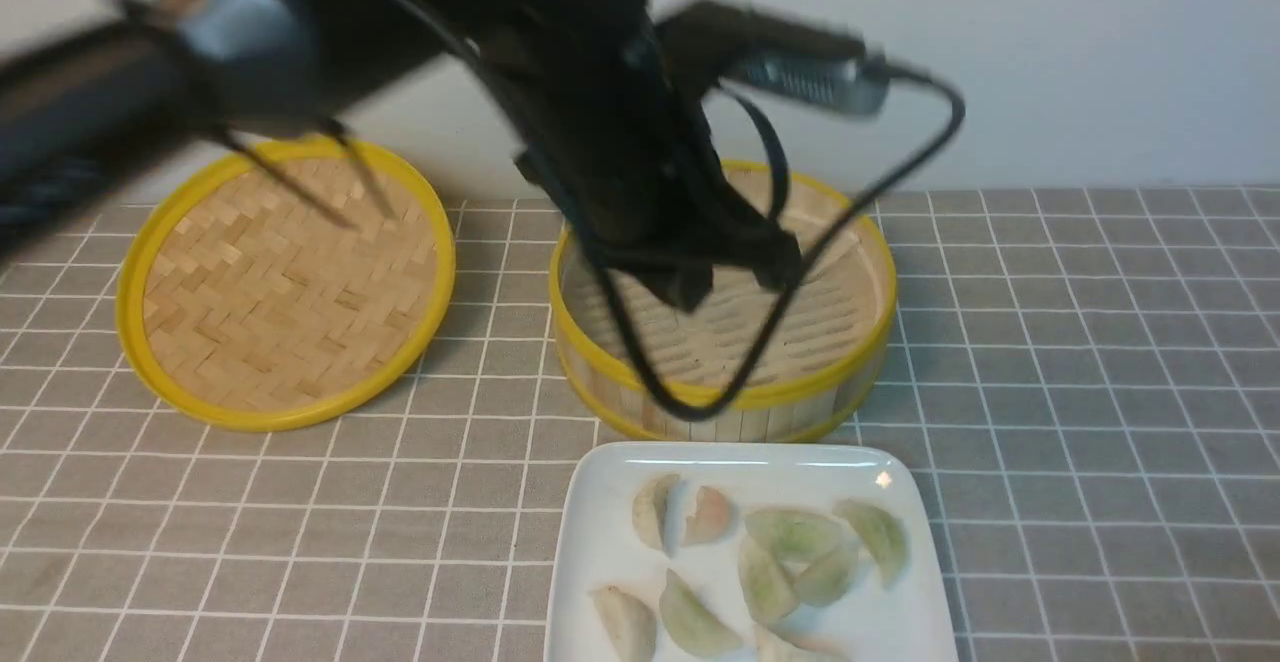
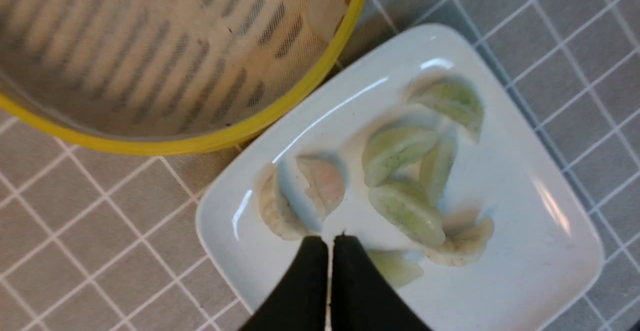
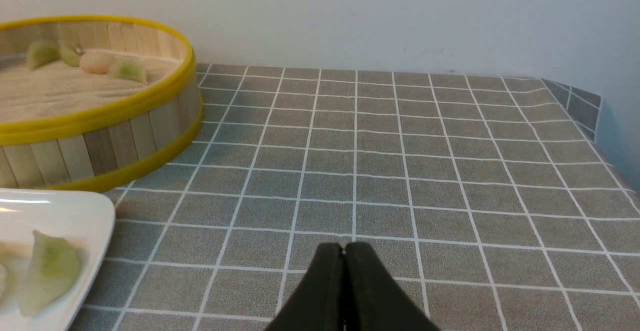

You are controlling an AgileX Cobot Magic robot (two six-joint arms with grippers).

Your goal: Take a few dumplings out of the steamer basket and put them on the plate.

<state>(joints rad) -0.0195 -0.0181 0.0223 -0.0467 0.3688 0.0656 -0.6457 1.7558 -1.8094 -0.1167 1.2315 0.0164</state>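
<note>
The steamer basket point(image 1: 720, 397) stands mid-table, and the white plate point(image 1: 600, 502) lies just in front of it. On the plate lie a pale beige dumpling point(image 1: 655, 512), a pinkish-orange dumpling point(image 1: 708, 514) and several green-tinted ones. My left gripper point(image 1: 700, 287), blurred, hangs over the basket's front. In the left wrist view it point(image 2: 330, 241) is shut and empty, above the plate point(image 2: 525, 251) near the pale dumpling point(image 2: 277, 208) and the pink one point(image 2: 322, 183). My right gripper point(image 3: 344, 247) is shut and empty, low over the cloth. The basket point(image 3: 100, 116) still holds a pinkish dumpling point(image 3: 96, 62) among green ones.
The shallow woven lid point(image 1: 285, 277) lies left of the basket. A grey checked tablecloth point(image 3: 400, 171) covers the table. A wall stands close behind, and the table's right edge point(image 3: 595, 121) shows in the right wrist view. The left arm's cable point(image 1: 800, 272) droops across the basket.
</note>
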